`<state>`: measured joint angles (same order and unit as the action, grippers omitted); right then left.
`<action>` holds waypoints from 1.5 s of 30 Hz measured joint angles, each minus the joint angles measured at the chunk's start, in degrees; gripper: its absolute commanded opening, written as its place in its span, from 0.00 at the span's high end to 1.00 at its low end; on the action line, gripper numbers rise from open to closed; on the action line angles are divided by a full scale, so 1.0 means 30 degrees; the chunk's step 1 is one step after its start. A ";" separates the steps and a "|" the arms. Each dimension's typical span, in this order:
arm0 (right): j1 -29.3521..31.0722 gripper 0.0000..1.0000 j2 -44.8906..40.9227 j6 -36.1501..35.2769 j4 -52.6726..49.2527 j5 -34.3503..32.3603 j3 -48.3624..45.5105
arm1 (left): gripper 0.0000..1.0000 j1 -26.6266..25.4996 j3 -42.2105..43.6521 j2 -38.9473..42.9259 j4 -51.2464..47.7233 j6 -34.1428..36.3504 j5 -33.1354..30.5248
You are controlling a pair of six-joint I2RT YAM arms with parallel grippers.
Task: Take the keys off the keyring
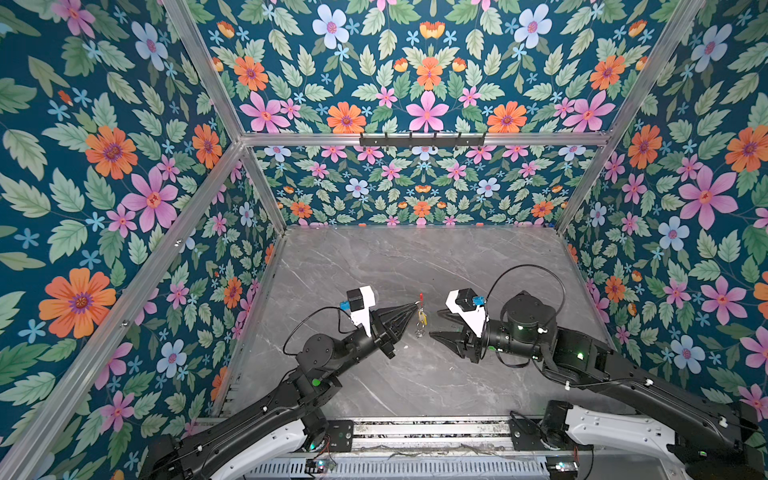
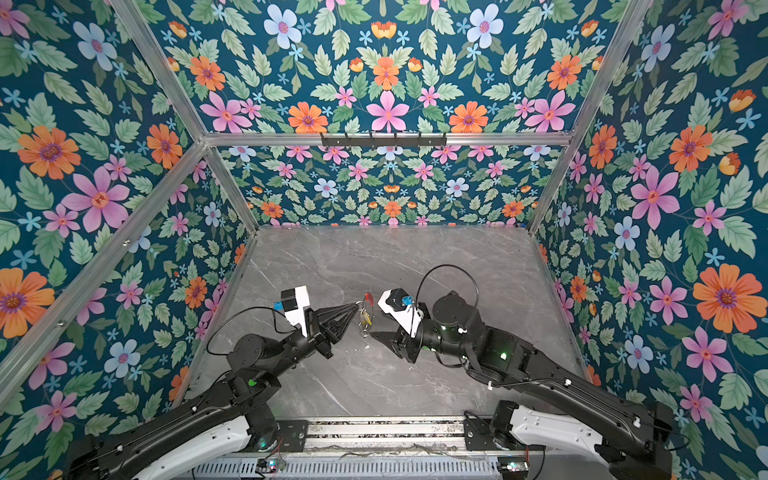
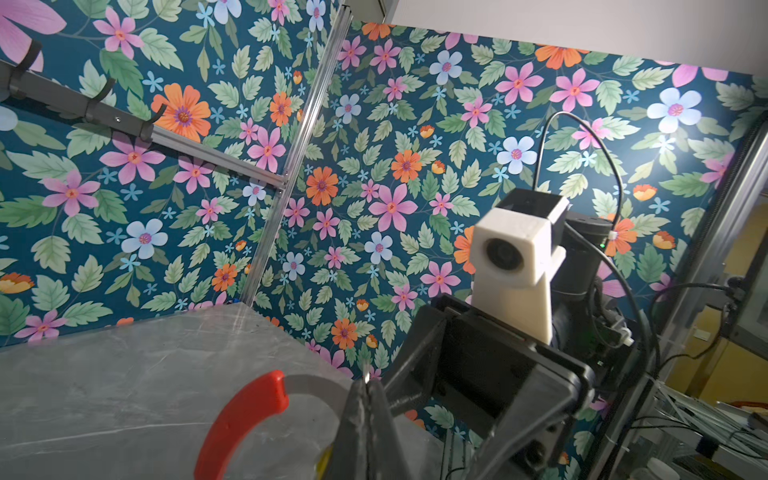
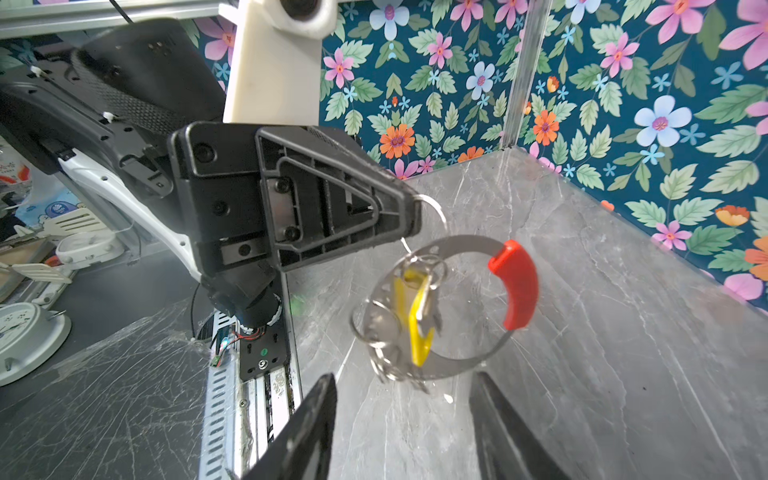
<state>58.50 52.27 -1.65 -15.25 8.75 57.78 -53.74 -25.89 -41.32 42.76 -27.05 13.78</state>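
left hand (image 1: 416,305) outstretched, pinching keyring (image 4: 457,242); right hand (image 1: 434,323) agape.

Robot lab cell, floral walls (image 1: 428,62), aluminium frame (image 1: 291,139), marble tabletop (image 1: 415,257)

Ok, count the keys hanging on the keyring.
1: a yellow-tagged key dangling inside the hoop of the keyring. Another may be hidden behind its tag or among the small rings.

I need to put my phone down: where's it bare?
The table is bare across its far half up to the back wall, and near the front rail. Crowded: the middle, where left gripper, keyring and right gripper cluster.
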 measured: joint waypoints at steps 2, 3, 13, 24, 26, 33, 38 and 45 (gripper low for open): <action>-0.0270 0.52 -0.0517 -0.0007 0.0000 0.0058 0.0007 | 1.00 0.0000 0.0022 0.0036 0.0284 -0.0007 0.0423; -0.0663 0.54 -0.0750 -0.0007 -0.0007 0.0539 0.0007 | 1.00 0.0000 0.0029 0.0080 0.0393 -0.0007 0.0678; -0.5588 0.50 -0.0204 0.3126 0.2273 0.9158 0.0029 | 1.00 0.0000 0.0036 -0.0211 0.1464 -0.0678 0.2535; -0.4415 0.56 0.0153 0.3963 0.3832 1.1431 -0.1056 | 1.00 0.0000 0.0488 -0.0284 0.3169 -0.1494 0.3002; -0.3912 0.54 0.0240 0.3803 0.3898 1.1285 -0.1071 | 1.00 0.0000 0.0619 -0.0415 0.3621 -0.1588 0.3002; -0.3075 0.55 0.0721 0.3315 0.3956 1.0018 -0.1042 | 1.00 0.0000 0.0947 -0.1173 0.5399 -0.1938 0.3118; -0.3024 0.59 0.0867 0.3249 0.4014 0.9457 -0.1013 | 1.00 0.0000 0.0823 -0.1770 0.6324 -0.2076 0.3359; -0.2994 0.64 0.0976 0.3111 0.4153 0.9296 -0.1013 | 1.00 0.0000 0.0656 -0.2106 0.6827 -0.2412 0.3592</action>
<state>49.52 55.20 7.68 -2.79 36.64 54.74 -53.74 -23.92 -47.64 63.24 -34.28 24.56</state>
